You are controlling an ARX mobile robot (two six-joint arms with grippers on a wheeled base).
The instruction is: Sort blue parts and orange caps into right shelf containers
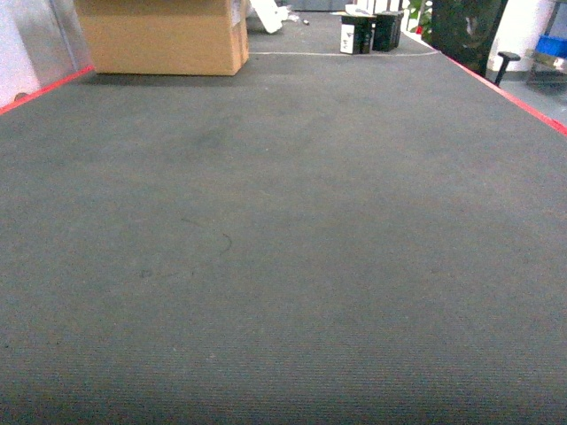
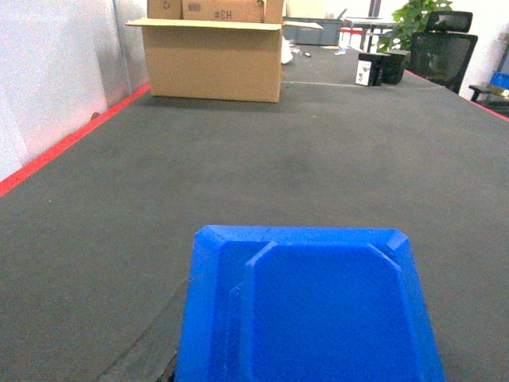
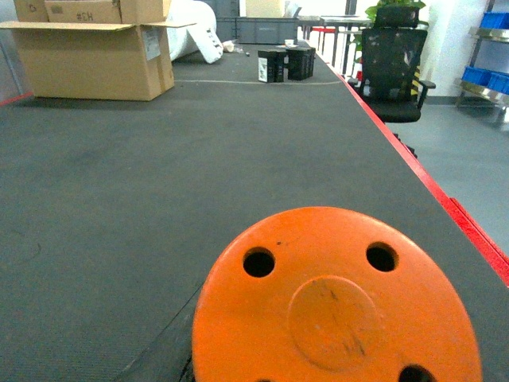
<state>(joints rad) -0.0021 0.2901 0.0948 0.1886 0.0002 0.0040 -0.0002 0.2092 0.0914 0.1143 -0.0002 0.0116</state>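
**Carrying one of each, bins in sight**

Holding a blue part (image 2: 306, 310) close under my left wrist camera and an orange cap (image 3: 338, 306) close under my right; each fills the lower frame, flat end toward the lens. My fingers themselves are hidden behind the pieces, so I judge them clamped from the way the pieces sit, not from seeing them.

Head view shows only the dark surface (image 1: 283, 266), red-edged on both sides, neither arm in frame. Cardboard box (image 1: 164, 35) at the far left corner, small black cartons (image 1: 370, 33) toward the far right.

Step, as I read it: transport, both picks done. Blue bins are visible at the far right. Next move calls for turning toward the right-hand shelving, reaching the bins, then releasing each piece into its own.
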